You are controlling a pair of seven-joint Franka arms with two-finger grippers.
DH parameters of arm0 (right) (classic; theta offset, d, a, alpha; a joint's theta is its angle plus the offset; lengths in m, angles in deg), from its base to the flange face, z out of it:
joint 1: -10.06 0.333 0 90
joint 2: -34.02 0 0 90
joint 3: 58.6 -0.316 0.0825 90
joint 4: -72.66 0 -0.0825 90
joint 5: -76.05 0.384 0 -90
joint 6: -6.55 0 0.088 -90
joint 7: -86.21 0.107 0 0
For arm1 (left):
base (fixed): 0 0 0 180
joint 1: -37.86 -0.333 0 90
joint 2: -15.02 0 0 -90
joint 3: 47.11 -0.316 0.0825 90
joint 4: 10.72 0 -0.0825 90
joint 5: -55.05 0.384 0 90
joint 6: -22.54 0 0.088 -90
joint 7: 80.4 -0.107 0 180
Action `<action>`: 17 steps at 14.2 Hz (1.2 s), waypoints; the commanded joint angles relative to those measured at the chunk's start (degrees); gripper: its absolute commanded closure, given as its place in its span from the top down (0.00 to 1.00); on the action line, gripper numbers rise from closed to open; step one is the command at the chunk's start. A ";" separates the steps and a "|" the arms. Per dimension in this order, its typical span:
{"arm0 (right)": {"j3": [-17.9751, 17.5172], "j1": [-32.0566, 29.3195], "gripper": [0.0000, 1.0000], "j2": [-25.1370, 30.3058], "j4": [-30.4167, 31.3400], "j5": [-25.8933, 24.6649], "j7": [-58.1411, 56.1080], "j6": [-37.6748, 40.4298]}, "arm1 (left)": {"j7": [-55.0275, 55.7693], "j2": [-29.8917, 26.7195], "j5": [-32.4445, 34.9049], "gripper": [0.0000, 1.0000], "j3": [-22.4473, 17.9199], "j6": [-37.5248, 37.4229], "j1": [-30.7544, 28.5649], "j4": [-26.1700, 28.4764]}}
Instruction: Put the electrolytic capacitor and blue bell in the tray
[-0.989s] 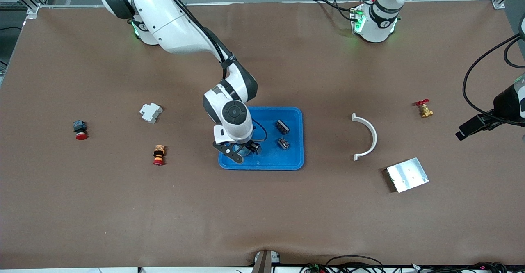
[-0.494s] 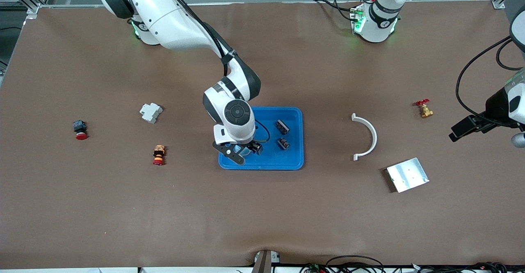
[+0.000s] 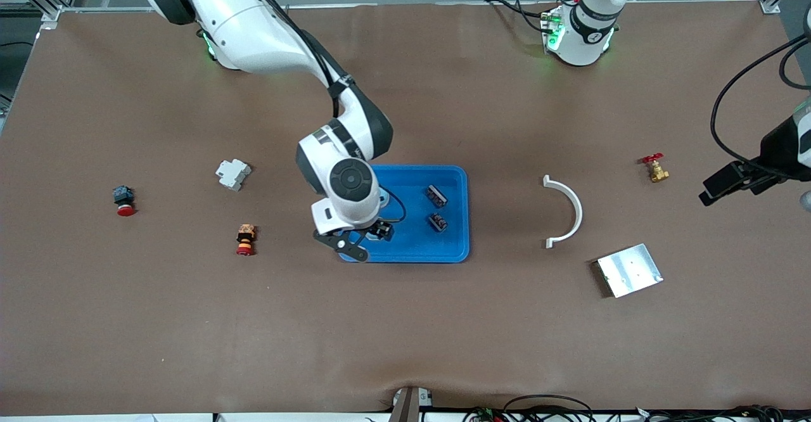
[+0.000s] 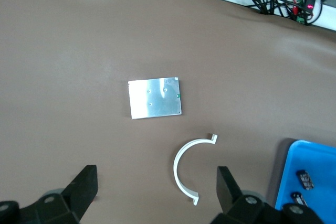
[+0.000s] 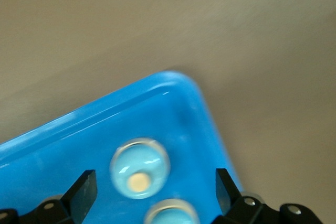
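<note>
Right wrist view is showing me the blue bell [image 5: 139,168] lying loose in the tray [image 5: 178,108] near the capacitors [image 3: 437,209], so I'm keeping the right tool [image 3: 358,240] spread over the tray's corner, while the left tool [image 4: 157,192] is waiting spread above the counter [image 3: 405,333].

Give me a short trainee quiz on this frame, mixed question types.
1. True or false: the right pincer grips the blue bell.
2. How many capacitors lie in the tray?
3. Which object lies closest to the metal plate?
Key: 1. False: it hangs open over the tray's corner, and the bell lies in the tray. 2. Two. 3. The white curved piece.
</note>
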 commanded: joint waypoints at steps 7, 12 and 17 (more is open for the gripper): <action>-0.67 -10.65 1.00 13.77 6.77 -3.17 -26.75 8.34 | -3.09 -0.11 -1.19 1.00 0.57 -2.02 -1.40 -0.73; -0.67 -16.35 1.00 20.19 10.65 -3.53 -40.29 10.09 | -2.74 0.15 -1.37 1.00 0.57 -2.37 -2.28 -0.73; -0.85 -24.26 1.00 24.23 10.47 -3.27 -54.62 11.95 | -2.65 0.24 -0.67 1.00 0.57 -2.46 -2.28 -1.25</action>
